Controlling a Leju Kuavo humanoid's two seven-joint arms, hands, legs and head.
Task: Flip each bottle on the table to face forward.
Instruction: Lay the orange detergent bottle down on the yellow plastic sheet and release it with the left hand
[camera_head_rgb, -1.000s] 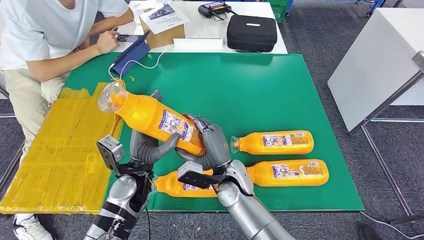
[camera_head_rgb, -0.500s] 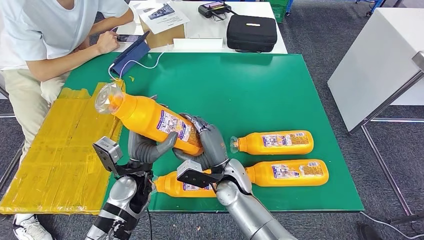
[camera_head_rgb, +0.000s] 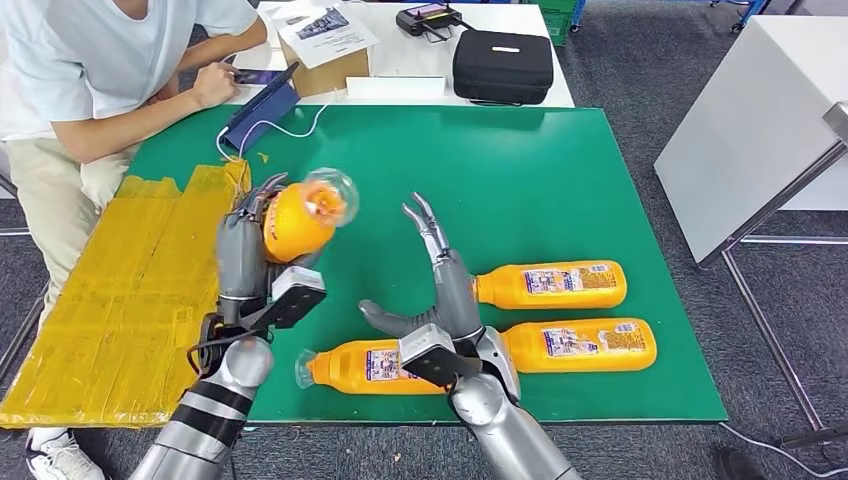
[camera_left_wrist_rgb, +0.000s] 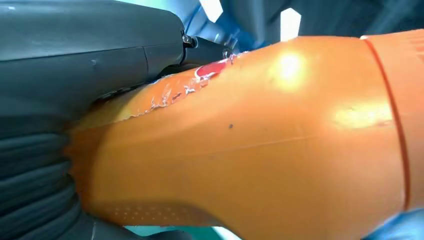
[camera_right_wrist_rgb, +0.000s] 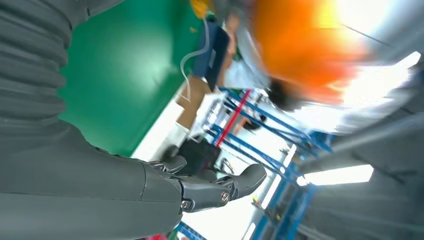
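My left hand (camera_head_rgb: 243, 250) grips an orange bottle (camera_head_rgb: 297, 218) lifted above the green table (camera_head_rgb: 500, 180), its clear cap pointing toward the camera and to the right. The same bottle (camera_left_wrist_rgb: 260, 145) looms large in the left wrist view, under the hand's fingers (camera_left_wrist_rgb: 100, 55). My right hand (camera_head_rgb: 437, 285) stands open with fingers spread upward and holds nothing; its fingers (camera_right_wrist_rgb: 220, 187) appear in the right wrist view with the blurred bottle (camera_right_wrist_rgb: 300, 40) beyond. Three more orange bottles lie on the table: one (camera_head_rgb: 360, 367) below my right hand, one (camera_head_rgb: 550, 285) to the right, one (camera_head_rgb: 580, 345) nearer the front edge.
A person sits at the back left, a hand (camera_head_rgb: 212, 82) on a phone beside a blue tablet (camera_head_rgb: 262, 112). Yellow padding (camera_head_rgb: 120, 300) covers the table's left side. A black case (camera_head_rgb: 503, 65) and a cardboard box (camera_head_rgb: 325, 60) lie on the white table behind.
My right hand has let go of the lifted bottle and opened. My left hand has turned the bottle, so its cap now points toward the camera instead of up and left.
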